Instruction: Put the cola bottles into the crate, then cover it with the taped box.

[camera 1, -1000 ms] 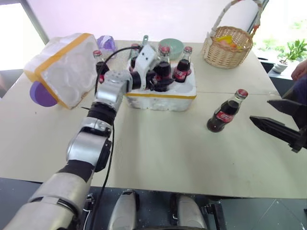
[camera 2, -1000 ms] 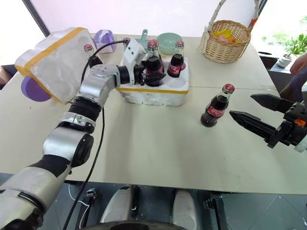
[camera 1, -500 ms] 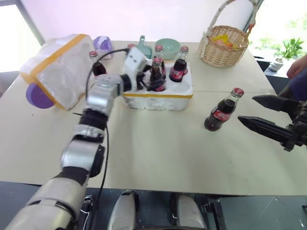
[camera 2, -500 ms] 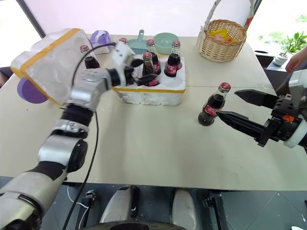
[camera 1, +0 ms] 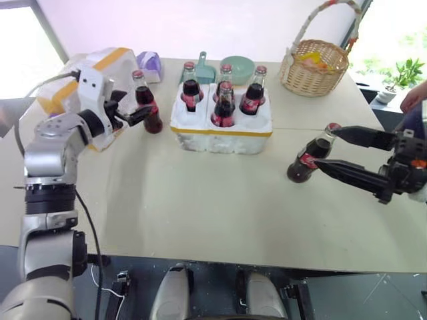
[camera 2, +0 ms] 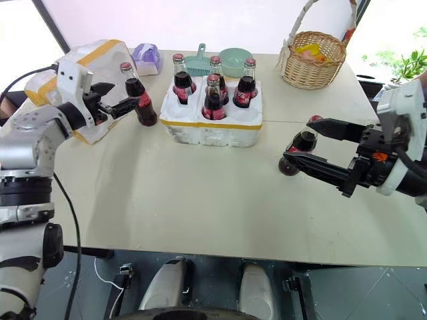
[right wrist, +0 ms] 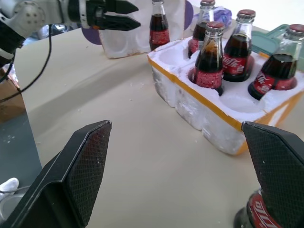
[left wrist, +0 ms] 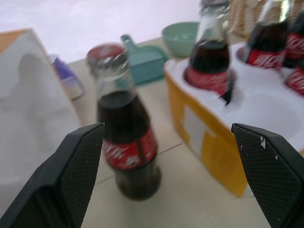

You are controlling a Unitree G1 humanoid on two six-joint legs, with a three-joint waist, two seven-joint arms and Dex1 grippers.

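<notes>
Arm on the left has swung from the crate (camera 1: 220, 127) to another bottle (camera 1: 147, 107), left gripper (camera 1: 131, 115) open; four are seated.

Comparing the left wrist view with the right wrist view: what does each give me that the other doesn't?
Left wrist view: the green bowl behind the crate. Right wrist view: the left gripper, fingers open, and a cola bottle standing on the table outside the crate, close to the camera. Both: the crate with bottles in it, the taped box, and the loose bottle standing next to that box.
</notes>
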